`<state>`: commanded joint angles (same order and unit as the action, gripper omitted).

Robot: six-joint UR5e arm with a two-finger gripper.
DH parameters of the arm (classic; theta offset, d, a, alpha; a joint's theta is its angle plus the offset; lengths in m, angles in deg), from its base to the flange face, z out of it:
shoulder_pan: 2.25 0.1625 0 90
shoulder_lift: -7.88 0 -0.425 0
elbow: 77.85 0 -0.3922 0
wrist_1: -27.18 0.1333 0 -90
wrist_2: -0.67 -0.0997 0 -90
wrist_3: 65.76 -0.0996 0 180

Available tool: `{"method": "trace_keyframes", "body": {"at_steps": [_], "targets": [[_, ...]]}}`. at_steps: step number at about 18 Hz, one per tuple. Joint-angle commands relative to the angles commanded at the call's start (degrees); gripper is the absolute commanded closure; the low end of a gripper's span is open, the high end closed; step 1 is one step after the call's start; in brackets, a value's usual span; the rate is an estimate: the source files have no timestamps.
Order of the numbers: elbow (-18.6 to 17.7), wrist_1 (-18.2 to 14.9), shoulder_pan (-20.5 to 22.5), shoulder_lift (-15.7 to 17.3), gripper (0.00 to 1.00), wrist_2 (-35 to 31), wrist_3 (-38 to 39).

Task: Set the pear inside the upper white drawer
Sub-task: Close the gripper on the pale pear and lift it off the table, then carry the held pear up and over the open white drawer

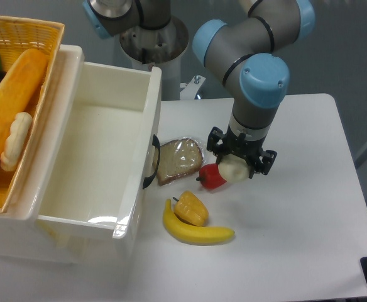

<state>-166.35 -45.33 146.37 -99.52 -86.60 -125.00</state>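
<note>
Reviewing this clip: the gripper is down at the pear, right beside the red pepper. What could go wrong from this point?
1. The pear is smooth and round; the gripper appears closed around it, but it could slip out on lifting.
2. The red pepper touches the pear, so it may get nudged toward the bread slice.
3. The upper white drawer has tall walls; carrying the pear too low could strike its rim.

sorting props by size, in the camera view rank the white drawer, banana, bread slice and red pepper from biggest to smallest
1. white drawer
2. banana
3. bread slice
4. red pepper, though the pear partly hides it
</note>
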Motion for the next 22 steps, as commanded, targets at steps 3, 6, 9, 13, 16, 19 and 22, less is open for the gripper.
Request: {"method": "trace_keyframes", "body": {"at_steps": [3, 6, 9, 13, 16, 19, 22], "targets": [[-0.1, -0.3, 0.1, 0.3, 0.31, -0.7, -0.1], [0.4, -0.3, 0.3, 0.3, 0.31, -0.8, 0.0], [1.0, -0.4, 1.1, 0.4, 0.31, -0.6, 0.3], [1.4, -0.9, 1.5, 1.1, 0.31, -0.4, 0.8], [1.7, -2.1, 1.4, 2.5, 0.31, -0.2, 3.4], [1.9, -4.1, 1.3, 4.6, 0.31, 1.3, 5.3], [1.9, -4.6, 1.2, 6.1, 0.31, 3.8, 8.3]]}}
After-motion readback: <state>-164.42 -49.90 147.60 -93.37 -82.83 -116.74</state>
